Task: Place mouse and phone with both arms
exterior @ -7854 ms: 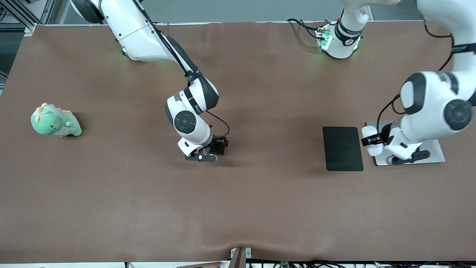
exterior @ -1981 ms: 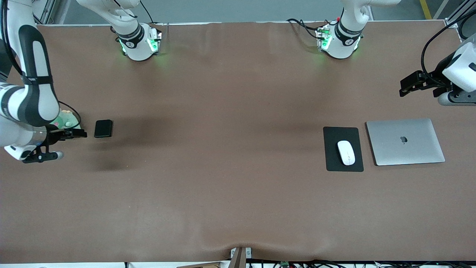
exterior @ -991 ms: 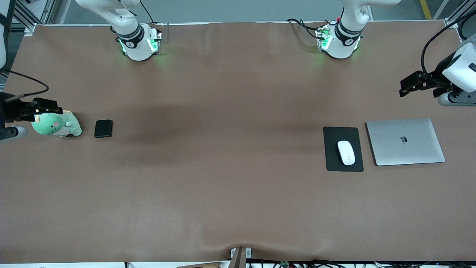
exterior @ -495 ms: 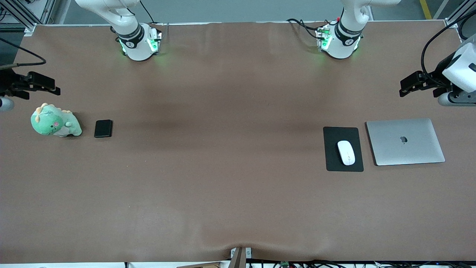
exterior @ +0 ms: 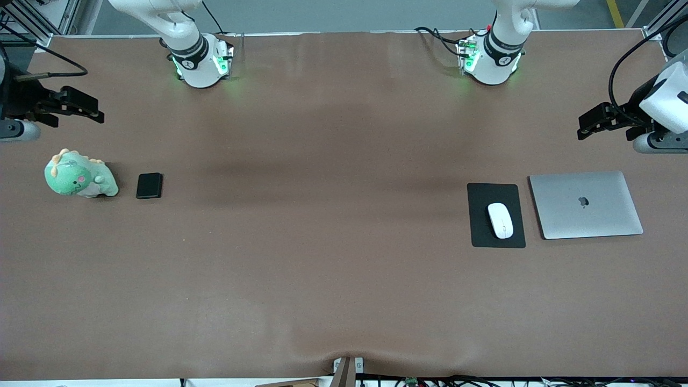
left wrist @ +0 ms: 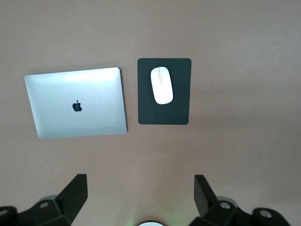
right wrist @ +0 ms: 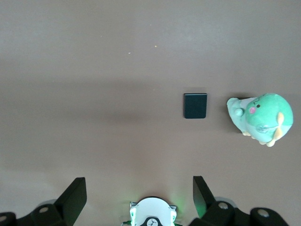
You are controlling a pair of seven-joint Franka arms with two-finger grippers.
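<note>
We are holding both arms raised at the table's ends. Our left gripper (exterior: 588,122) is hanging wide open and empty over the brown table (exterior: 333,258) at the left arm's end, and our right gripper (exterior: 88,107) is hanging wide open and empty at the right arm's end. The mouse (exterior: 500,220) is lying on the black mouse pad (exterior: 481,236), just beside the closed silver laptop (exterior: 586,205). The phone (exterior: 149,185) is lying flat beside the green plush dinosaur (exterior: 78,178).
</note>
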